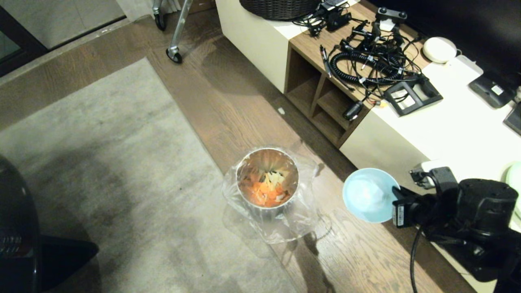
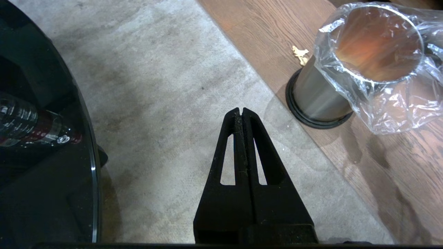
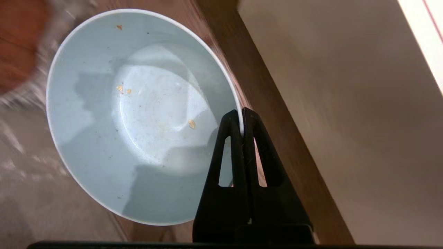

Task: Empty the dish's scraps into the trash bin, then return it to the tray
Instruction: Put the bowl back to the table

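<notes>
- We see the right gripper (image 3: 241, 116) clamped on the rim of the dish (image 3: 138, 117), one finger inside the bowl and one outside.
- In the head view the dish (image 1: 368, 195) hangs in the air over the wooden floor (image 1: 240, 101), tilted, to the right of the trash bin (image 1: 267, 183) and apart from it, close beside the low white cabinet (image 1: 447, 130).
- The dish is nearly empty: we count only a few tiny orange crumbs stuck to its inner surface.
- The scraps (image 1: 266, 191), orange pieces mixed with some pale ones, lie at the bottom of the trash bin, inside its clear plastic liner (image 1: 303, 211).
- The trash bin stands upright on the wooden floor at the edge of the grey rug (image 1: 101, 162).
- One pale bit of food (image 2: 300, 54) lies on the floor just beside the bin's black base ring.
- The left gripper (image 2: 241, 112) hangs over the rug with its fingers pressed together, holding nothing, near the bin.
- We cannot find the tray in any view.
</notes>
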Tool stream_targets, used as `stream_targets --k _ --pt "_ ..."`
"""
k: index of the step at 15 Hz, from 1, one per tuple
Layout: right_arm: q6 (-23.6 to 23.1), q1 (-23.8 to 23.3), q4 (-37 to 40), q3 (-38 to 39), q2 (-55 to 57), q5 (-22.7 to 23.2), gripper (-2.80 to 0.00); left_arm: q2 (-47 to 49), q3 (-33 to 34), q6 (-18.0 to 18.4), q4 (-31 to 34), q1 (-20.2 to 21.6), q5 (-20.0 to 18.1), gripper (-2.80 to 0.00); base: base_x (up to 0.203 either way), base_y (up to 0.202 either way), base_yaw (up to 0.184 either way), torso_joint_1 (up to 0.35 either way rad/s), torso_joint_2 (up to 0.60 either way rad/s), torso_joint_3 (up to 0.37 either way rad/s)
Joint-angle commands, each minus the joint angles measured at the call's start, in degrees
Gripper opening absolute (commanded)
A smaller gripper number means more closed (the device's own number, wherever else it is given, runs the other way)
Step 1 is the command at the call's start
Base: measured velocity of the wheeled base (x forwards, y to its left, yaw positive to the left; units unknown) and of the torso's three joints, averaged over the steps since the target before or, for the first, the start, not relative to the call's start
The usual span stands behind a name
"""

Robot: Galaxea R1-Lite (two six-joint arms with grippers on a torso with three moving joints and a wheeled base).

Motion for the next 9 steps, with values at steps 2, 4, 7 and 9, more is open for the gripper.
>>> stream_targets --k 2,4,7,9 --pt "3.2 -5.6 -0.3 8.1 -1.8 0.4 -2.80 0.0 0.0 0.0 0.0 0.0 0.0 -2.80 0.000 0.000 0.000 0.000 0.00 0.000" --pt "6.3 -6.1 -0.2 12.8 -2.9 0.9 -2.80 0.0 0.0 0.0 0.0 0.0 0.0 -2.80 0.000 0.000 0.000 0.000 0.00 0.000" --pt "9.1 -6.1 5.8 14.1 -7.3 1.3 -2.80 0.0 0.0 0.0 0.0 0.0 0.0 -2.80 0.000 0.000 0.000 0.000 0.00 0.000" --pt "11.4 -6.1 9.1 14.1 -10.6 1.6 -2.80 0.0 0.0 0.0 0.0 0.0 0.0 -2.80 0.000 0.000 0.000 0.000 0.00 0.000"
